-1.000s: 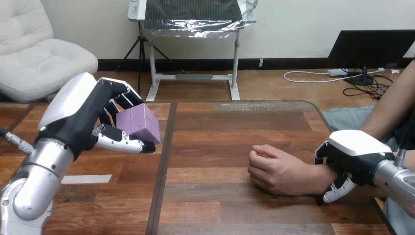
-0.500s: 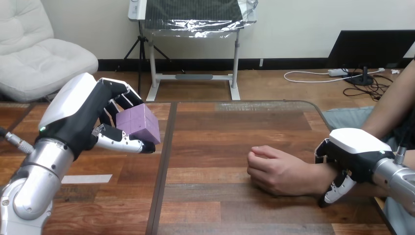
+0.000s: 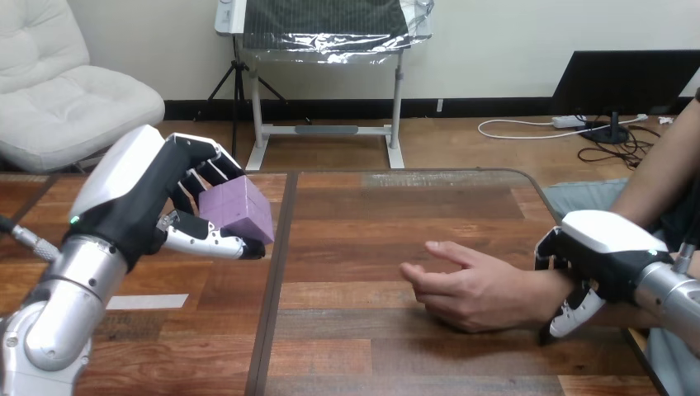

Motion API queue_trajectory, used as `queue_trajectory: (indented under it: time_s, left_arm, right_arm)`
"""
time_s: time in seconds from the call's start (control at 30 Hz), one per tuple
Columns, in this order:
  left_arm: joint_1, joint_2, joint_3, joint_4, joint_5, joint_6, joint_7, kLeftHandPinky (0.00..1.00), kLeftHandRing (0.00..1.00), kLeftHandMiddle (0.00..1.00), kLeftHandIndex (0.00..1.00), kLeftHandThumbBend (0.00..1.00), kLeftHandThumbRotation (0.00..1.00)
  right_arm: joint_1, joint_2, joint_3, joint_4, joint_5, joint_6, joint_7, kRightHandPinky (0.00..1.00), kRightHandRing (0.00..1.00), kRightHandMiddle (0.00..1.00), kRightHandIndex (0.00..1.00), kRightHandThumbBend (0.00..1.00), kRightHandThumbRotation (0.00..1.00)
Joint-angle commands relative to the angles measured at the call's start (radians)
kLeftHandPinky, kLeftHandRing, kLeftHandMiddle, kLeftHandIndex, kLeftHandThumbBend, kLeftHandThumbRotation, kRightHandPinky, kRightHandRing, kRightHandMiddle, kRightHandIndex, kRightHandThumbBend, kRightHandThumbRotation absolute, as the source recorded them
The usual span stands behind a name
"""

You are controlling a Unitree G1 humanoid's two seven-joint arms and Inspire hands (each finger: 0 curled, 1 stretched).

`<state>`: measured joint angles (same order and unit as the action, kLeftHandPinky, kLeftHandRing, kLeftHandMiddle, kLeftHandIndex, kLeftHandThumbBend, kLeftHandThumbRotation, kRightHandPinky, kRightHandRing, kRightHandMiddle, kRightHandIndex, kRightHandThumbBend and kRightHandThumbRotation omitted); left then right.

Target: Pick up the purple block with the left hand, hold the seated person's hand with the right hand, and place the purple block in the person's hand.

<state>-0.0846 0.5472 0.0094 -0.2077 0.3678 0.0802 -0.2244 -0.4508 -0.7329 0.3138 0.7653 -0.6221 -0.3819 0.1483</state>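
block [image 3: 238, 216] — gripped by my left hand [image 3: 136, 194], fingers and thumb curled round it, raised over the table's [image 3: 371, 206] left side, well apart from the person's hand [image 3: 466, 285]. my right hand [image 3: 607, 247] curls round their wrist [image 3: 555, 289]. next, i judge — carry it across, release only over an opened palm.

1. The left hand [image 3: 136, 198] is raised over the left part of the table [image 3: 371, 214], with its fingers and thumb curled round the block [image 3: 238, 216].
2. The block is purple and is held clear of the table.
3. The person's hand [image 3: 462, 285] rests on the table at the right, its fingers loosely open and pointing left.
4. The right hand [image 3: 598, 257] is on the person's wrist [image 3: 543, 290], with its fingers curled round it.
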Motion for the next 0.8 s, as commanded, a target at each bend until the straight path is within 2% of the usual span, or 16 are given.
queue_trajectory:
  time_s: [0.0, 0.27, 0.53, 0.77]
  left_arm:
    - [-0.077, -0.024, -0.001, 0.044, -0.004, -0.017, 0.028, 0.34, 0.4, 0.44, 0.46, 0.67, 0.0]
    - [-0.108, -0.047, -0.017, 0.109, -0.003, -0.034, 0.039, 0.34, 0.4, 0.44, 0.46, 0.66, 0.0]
    - [-0.149, -0.079, -0.03, 0.196, -0.014, -0.073, 0.057, 0.32, 0.38, 0.43, 0.47, 0.67, 0.0]
    - [-0.185, -0.103, -0.04, 0.262, -0.012, -0.083, 0.072, 0.32, 0.38, 0.44, 0.47, 0.67, 0.0]
  right_arm:
    - [0.027, 0.07, 0.012, -0.002, 0.037, -0.005, 0.017, 0.18, 0.24, 0.34, 0.43, 0.89, 0.0]
    - [0.021, 0.071, -0.008, -0.012, 0.067, -0.012, 0.015, 0.2, 0.26, 0.35, 0.43, 0.88, 0.0]
    - [0.012, 0.065, -0.025, -0.031, 0.09, -0.016, 0.018, 0.19, 0.26, 0.35, 0.42, 0.87, 0.0]
    - [0.007, 0.061, -0.036, -0.059, 0.096, 0.002, 0.021, 0.22, 0.29, 0.37, 0.43, 0.86, 0.0]
